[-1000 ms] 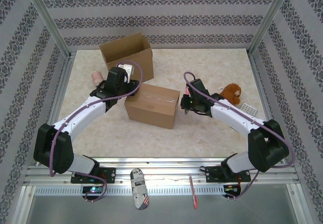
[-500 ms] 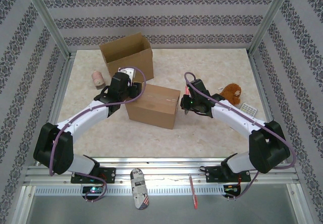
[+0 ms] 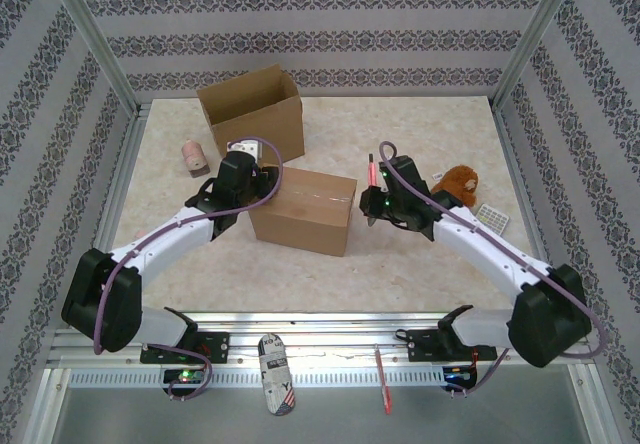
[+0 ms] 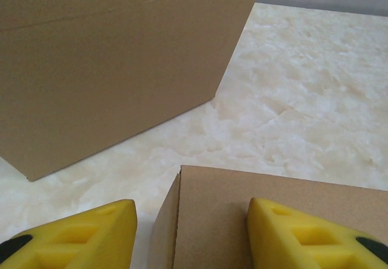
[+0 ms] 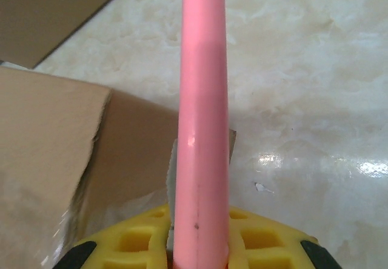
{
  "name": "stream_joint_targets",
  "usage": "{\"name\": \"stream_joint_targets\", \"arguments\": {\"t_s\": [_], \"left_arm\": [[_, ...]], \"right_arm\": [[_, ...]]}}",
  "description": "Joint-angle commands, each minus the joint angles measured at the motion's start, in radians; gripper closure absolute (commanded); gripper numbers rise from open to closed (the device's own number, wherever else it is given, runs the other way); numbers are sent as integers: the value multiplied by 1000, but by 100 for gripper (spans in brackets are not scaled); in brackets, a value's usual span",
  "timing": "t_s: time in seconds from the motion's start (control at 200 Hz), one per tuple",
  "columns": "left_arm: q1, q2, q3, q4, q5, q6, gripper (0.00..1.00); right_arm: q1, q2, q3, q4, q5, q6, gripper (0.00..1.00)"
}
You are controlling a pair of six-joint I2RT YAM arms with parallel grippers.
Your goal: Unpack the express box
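Now your right gripper (image 5: 200, 248) is clamped on a pink stick (image 5: 203, 99) pointing straight out ahead, beside one end of the closed express box (image 3: 302, 209). That box lies lengthwise between your grippers. Your left gripper (image 4: 191, 229) stands half-open astride its other end, with an open carton (image 3: 250, 104) just ahead.

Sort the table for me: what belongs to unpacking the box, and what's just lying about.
Job: closed box, pink tool in the right pincer, left pincer at the box's end.
Lying about: open box, brown plush toy, pink roll, white gridded piece.
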Motion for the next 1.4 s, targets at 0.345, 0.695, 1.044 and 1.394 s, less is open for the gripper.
{"name": "stream_joint_targets", "arguments": {"t_s": [0.345,0.695,1.044,1.394], "left_arm": [[-35,138,-119,-274,-43,-54,50],[-42,142,-125,-298,-56,-46,52],[-44,151,-118,-327,-68,-45,54],[-44,148,-121,-328,-69,-45,54]], "right_arm": [[-34,-209,-31,-143,-276,20,100],[-50,-248,-74,-154,-451,55,100],[-96,-283,-99,-171,-539,90,100],[-106,-289,-149,-129,-591,111,100]]}}
